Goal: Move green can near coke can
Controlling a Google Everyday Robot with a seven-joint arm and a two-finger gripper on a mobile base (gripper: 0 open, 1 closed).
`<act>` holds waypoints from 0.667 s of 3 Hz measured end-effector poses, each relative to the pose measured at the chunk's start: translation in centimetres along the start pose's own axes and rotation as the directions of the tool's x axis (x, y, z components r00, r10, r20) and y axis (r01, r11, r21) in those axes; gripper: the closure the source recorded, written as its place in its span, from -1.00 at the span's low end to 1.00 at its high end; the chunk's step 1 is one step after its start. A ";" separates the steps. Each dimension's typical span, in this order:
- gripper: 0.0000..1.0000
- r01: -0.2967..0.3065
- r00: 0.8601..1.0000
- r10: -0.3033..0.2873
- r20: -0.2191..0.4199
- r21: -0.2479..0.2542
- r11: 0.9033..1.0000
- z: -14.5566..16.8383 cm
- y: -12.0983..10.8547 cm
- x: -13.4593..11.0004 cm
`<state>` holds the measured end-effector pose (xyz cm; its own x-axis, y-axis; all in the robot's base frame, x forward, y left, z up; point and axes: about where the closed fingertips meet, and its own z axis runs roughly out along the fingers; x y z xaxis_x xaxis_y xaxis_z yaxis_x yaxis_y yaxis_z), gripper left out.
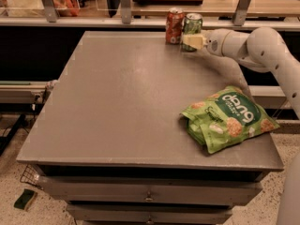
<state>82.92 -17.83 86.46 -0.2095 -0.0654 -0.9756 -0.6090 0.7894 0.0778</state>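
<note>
The green can (192, 25) stands upright at the far edge of the grey table (117, 102), right next to the red-orange coke can (174, 26) on its left; the two almost touch. My gripper (192, 41) reaches in from the right on the white arm (253, 46) and is at the lower front of the green can, its pale fingers covering the can's base.
A flat green "dang" snack bag (227, 118) lies at the table's right front. A shelf rail with metal posts (124, 3) runs just behind the cans. Drawers (150, 196) sit below the table front. A small green item (24, 199) lies on the floor at left.
</note>
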 end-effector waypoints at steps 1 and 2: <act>-0.81 -0.006 1.000 0.006 0.003 -0.004 1.000 -0.3 0.1 0.0; -1.00 -0.013 1.000 0.013 -0.003 -0.017 1.000 -0.5 0.6 -0.2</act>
<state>82.23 -17.60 86.82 -0.2197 -0.0566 -0.9739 -0.6193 0.7795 0.0944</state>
